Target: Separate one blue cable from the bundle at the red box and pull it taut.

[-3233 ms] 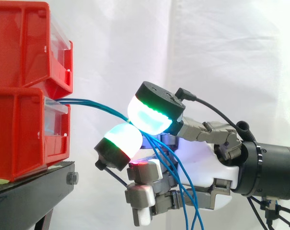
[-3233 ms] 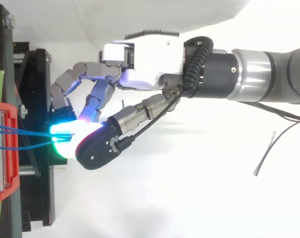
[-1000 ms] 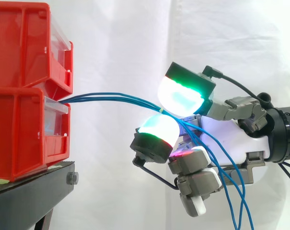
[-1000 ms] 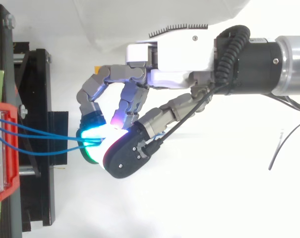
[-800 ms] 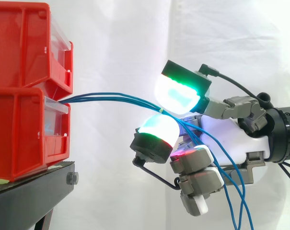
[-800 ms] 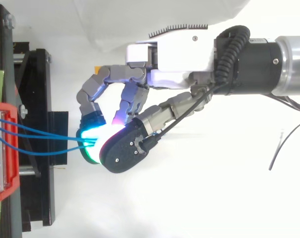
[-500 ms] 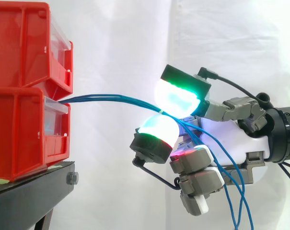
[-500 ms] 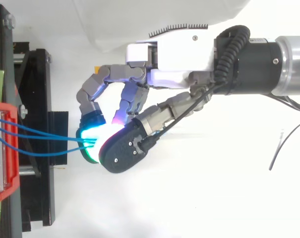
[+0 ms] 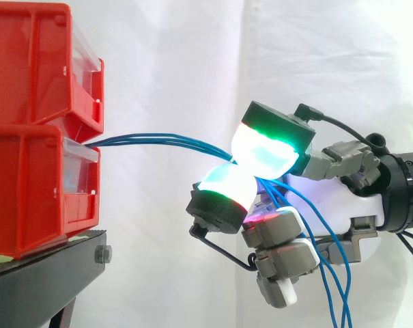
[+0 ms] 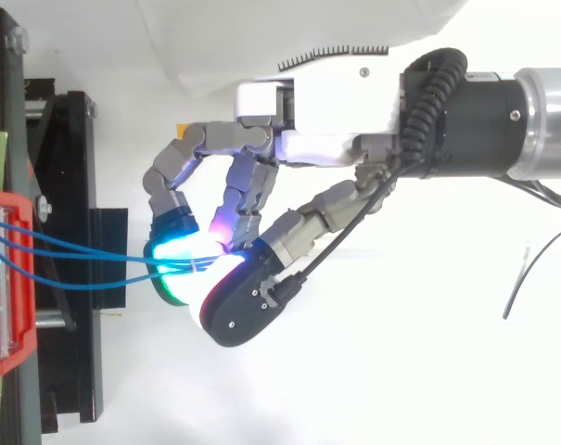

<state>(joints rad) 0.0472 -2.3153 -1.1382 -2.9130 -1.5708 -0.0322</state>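
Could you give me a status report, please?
Hand shut on blue cables, several pinched together. They fan out at the red box. Nothing in the way.

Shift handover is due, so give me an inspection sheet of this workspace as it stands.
Surface: black stand carrying the bins.
Job's things: lower red bin with the upper red bin stacked on it.
Clutter: thin dark wire lying near the right edge of the top view.
Hand: hand pinches the cables between two glowing pads.
Cables: blue cables run from the lower bin's front, converge at the pinch, then hang down past the palm; none visibly separated.
Surroundings: white curtain behind.
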